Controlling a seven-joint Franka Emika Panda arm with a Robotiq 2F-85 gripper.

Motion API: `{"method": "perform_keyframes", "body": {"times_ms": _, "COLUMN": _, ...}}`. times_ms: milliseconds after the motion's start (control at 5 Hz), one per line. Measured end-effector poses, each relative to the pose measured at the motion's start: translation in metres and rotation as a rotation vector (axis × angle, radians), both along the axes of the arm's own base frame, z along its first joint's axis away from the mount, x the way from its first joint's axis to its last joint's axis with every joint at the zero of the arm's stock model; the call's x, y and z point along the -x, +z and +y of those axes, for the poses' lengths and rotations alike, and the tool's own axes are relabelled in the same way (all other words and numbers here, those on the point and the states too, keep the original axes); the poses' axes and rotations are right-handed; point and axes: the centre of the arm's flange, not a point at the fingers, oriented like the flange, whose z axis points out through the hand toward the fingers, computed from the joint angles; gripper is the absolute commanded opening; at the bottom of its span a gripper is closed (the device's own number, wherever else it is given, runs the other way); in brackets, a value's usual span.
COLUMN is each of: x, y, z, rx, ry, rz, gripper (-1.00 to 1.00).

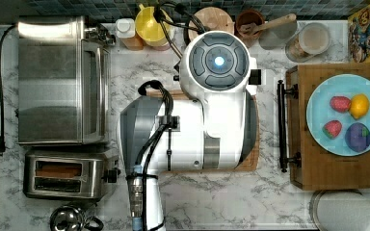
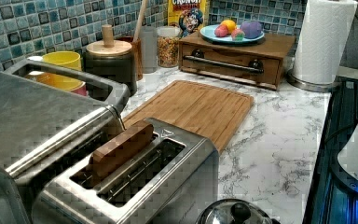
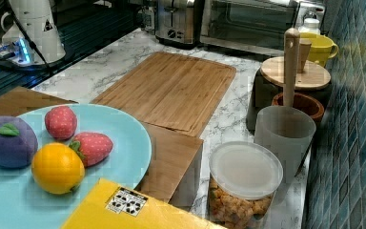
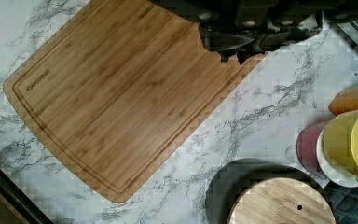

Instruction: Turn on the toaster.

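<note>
The toaster (image 1: 67, 174) is a small brushed-steel two-slot one at the top view's lower left, with a black knob (image 1: 111, 175) on the end facing the arm. In the left view the toaster (image 2: 168, 182) holds a brown slice (image 2: 121, 147) standing high in one slot. It also stands at the far end of the counter in the right view, toaster (image 3: 175, 21). My gripper (image 4: 233, 57) hangs shut and holding nothing above a corner of the bamboo cutting board (image 4: 116, 98), well away from the toaster.
A large toaster oven (image 1: 60, 82) stands right behind the toaster, a round kettle (image 1: 70, 219) in front. Mugs (image 1: 151, 26), a lidded canister (image 4: 282, 200) and jars line the tiled wall. A wooden box (image 1: 327, 173) carries a plate of toy fruit (image 1: 318, 110). Paper towel roll (image 2: 324, 39).
</note>
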Motion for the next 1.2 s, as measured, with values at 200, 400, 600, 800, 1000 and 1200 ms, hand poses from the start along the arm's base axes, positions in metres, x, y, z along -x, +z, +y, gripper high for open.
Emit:
{"method": "perform_keyframes", "body": {"times_ms": 200, "x": -0.002, "y": 0.000, "z": 0.001, "rx": -0.005, "ry": -0.002, "rz": -0.012, "gripper": -1.00}}
{"method": "perform_keyframes", "body": {"times_ms": 400, "x": -0.004, "y": -0.006, "z": 0.001, "rx": -0.005, "ry": -0.001, "rz": -0.001, "gripper": -1.00}}
{"method": "perform_keyframes", "body": {"times_ms": 600, "x": -0.006, "y": -0.017, "z": 0.002, "rx": -0.004, "ry": 0.008, "rz": -0.006, "gripper": -1.00}}
{"method": "perform_keyframes", "body": {"times_ms": 800, "x": -0.003, "y": -0.033, "z": 0.007, "rx": -0.003, "ry": 0.042, "rz": 0.003, "gripper": -1.00}}
{"method": "perform_keyframes", "body": {"times_ms": 1000, "x": 0.005, "y": -0.050, "z": 0.017, "rx": -0.003, "ry": 0.108, "rz": 0.032, "gripper": -1.00}}
{"method": "perform_keyframes", "body": {"times_ms": 1200, "x": 0.022, "y": -0.062, "z": 0.037, "rx": 0.002, "ry": 0.202, "rz": 0.008, "gripper": -1.00}}
